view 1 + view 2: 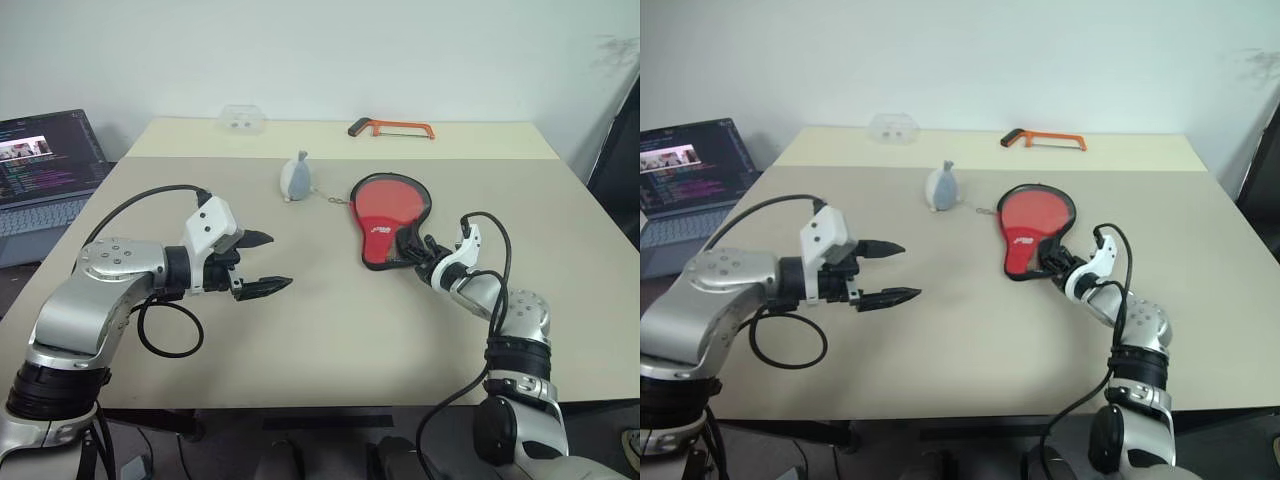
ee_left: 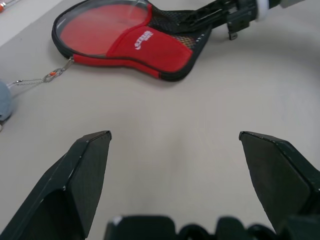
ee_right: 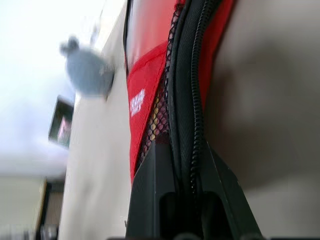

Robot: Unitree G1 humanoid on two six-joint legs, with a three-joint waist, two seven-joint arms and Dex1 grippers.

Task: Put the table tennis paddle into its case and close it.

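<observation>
Now our right gripper (image 1: 428,252) pinches the zip edge of the red-and-black paddle-shaped case (image 1: 388,215), lying just right of the tabletop's centre; the red-faced paddle (image 2: 102,25) sits inside. We should pull steadily along the zip, left gripper (image 1: 262,264) wide, steadying nearby.

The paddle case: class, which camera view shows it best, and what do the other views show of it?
The left wrist view: the case lies whole and close, red side up. The head views show it small on the table; the right gripper is shut on its narrow end. The right wrist view shows its zipped edge, close up.
</observation>
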